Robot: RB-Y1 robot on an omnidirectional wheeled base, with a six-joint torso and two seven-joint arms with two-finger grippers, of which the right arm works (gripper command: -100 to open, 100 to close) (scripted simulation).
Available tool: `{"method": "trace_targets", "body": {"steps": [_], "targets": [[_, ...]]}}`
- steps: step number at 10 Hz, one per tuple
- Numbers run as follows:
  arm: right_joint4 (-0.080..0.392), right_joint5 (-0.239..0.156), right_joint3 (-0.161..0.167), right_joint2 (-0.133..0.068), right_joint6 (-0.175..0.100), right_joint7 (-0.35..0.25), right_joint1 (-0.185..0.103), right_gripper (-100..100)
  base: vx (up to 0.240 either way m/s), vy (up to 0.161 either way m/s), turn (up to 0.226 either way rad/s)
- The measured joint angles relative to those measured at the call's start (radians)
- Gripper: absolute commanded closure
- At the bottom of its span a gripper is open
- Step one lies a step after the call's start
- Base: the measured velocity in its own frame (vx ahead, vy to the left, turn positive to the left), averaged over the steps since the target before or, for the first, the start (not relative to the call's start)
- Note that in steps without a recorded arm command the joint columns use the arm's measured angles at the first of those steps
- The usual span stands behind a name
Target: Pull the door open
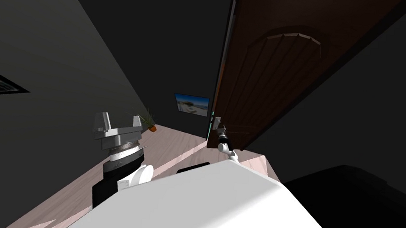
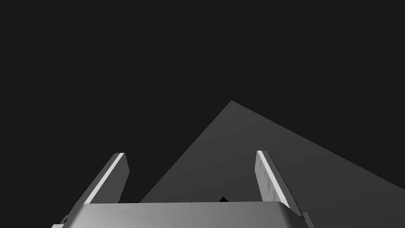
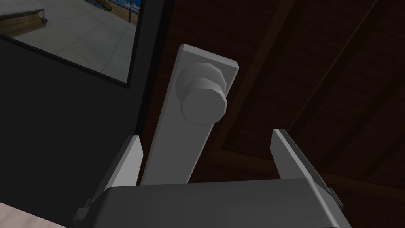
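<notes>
Door knob (image 3: pixel 203 103) just beyond right gripper (image 3: pixel 205 135), fingers (image 3: pixel 128 162) wide apart, empty

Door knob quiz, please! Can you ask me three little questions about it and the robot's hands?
1. True or false: the right gripper is shut on the knob.
2. What colour is the door? A white, B dark brown, C green.
3. Fill in: the left gripper has its fingers ____.

Key: 1 false, its fingers stand apart with the knob ahead of them; 2 B; 3 open.

Dim, shadowed renders, wide-lens splay
</notes>
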Motion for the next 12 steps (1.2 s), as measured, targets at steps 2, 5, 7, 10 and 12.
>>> {"method": "trace_targets", "body": {"steps": [2, 5, 7, 10, 12], "targets": [[-0.010, -0.042, 0.008, 0.001, 0.002, -0.049, 0.005, -100, -0.086, -0.043, 0.096], [-0.028, -0.110, 0.021, 0.005, 0.007, -0.127, 0.015, -100, -0.093, -0.027, 0.062], [-0.037, -0.143, 0.028, 0.006, 0.009, -0.166, 0.020, -100, -0.072, -0.031, 0.044], [-0.033, -0.166, 0.026, -0.008, 0.004, -0.198, 0.026, -100, 0.099, -0.003, 0.100], [-0.018, -0.179, 0.008, -0.042, -0.002, -0.226, 0.028, -100, 0.182, 0.002, 0.175]]}}
